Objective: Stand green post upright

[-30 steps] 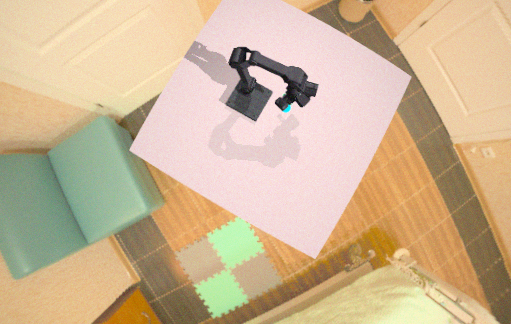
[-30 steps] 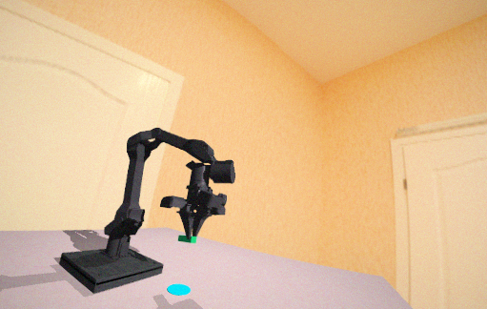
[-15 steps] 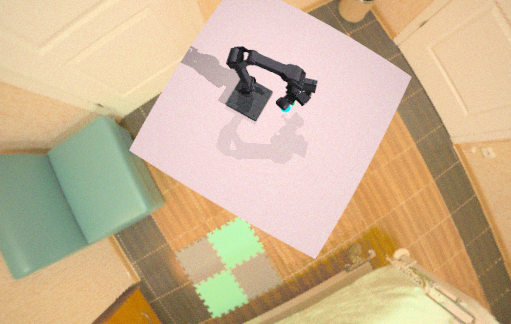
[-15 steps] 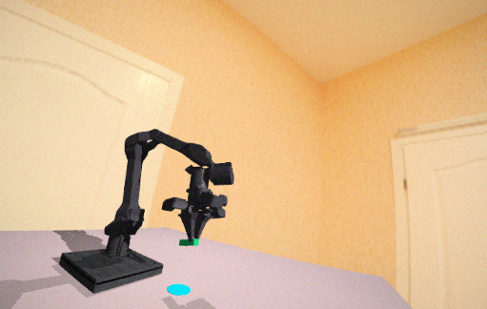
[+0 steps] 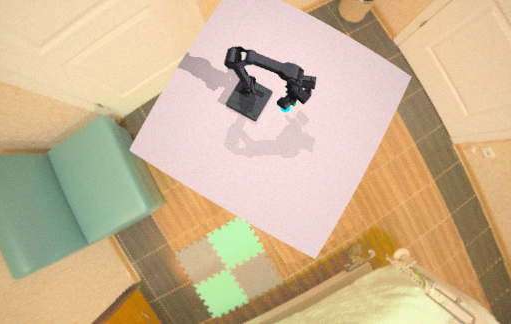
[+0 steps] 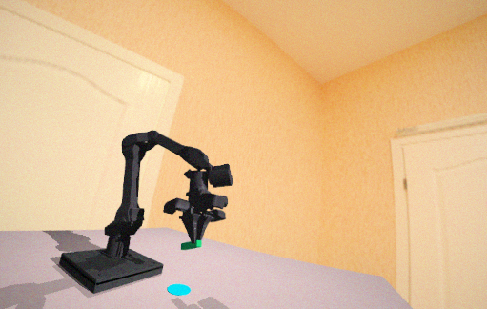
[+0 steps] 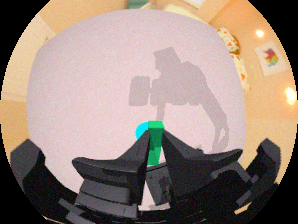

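The green post (image 6: 189, 246) (image 7: 155, 125) is held close to horizontal, slightly tilted, above the table; only a small bit of the post (image 5: 295, 104) shows in the top view. My gripper (image 6: 197, 241) (image 7: 156, 135) points down and is shut on the post, with the fingertips near one end in the exterior view. The cyan circle (image 5: 285, 109) (image 6: 178, 289) (image 7: 141, 131) lies flat on the table. In the wrist view it is just left of the post's far end, partly hidden by the finger and post. The post is off the table, not standing in the circle.
The pink table (image 5: 267, 200) (image 6: 302, 281) (image 7: 85, 95) carries the arm's dark square base (image 5: 249, 102) (image 6: 111, 269), left of the circle in the top and exterior views. The arm's shadow falls across the table beside the circle. A teal chair (image 5: 102, 185) stands beyond the table's left edge.
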### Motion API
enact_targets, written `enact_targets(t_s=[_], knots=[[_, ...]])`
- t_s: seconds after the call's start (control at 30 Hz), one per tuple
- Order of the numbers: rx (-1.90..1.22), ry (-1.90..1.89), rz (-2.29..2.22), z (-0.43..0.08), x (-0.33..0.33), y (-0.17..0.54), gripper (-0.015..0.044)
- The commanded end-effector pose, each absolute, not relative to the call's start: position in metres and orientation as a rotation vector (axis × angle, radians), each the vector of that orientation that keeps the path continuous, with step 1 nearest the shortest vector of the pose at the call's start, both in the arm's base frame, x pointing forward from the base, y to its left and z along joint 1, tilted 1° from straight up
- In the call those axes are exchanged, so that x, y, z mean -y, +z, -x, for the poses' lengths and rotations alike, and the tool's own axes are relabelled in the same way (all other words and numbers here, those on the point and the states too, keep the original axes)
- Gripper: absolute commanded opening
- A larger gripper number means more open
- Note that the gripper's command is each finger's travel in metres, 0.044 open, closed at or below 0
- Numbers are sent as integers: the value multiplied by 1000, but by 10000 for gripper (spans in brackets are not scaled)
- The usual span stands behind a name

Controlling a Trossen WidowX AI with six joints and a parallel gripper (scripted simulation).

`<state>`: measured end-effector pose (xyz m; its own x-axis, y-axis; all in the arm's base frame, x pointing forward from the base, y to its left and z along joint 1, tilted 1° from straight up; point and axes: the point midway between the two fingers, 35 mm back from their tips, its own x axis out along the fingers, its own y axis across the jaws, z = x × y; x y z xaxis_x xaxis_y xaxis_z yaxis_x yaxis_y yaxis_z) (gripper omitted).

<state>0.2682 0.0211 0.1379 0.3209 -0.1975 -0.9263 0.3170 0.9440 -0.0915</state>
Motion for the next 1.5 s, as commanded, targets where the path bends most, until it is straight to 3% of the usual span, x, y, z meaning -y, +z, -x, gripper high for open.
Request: enact_targets(t_s=[0.0,1.47], knots=[[-1168,-337,-90,-269,-21,138,23],[-878,-340,45,-279,-32,136,23]])
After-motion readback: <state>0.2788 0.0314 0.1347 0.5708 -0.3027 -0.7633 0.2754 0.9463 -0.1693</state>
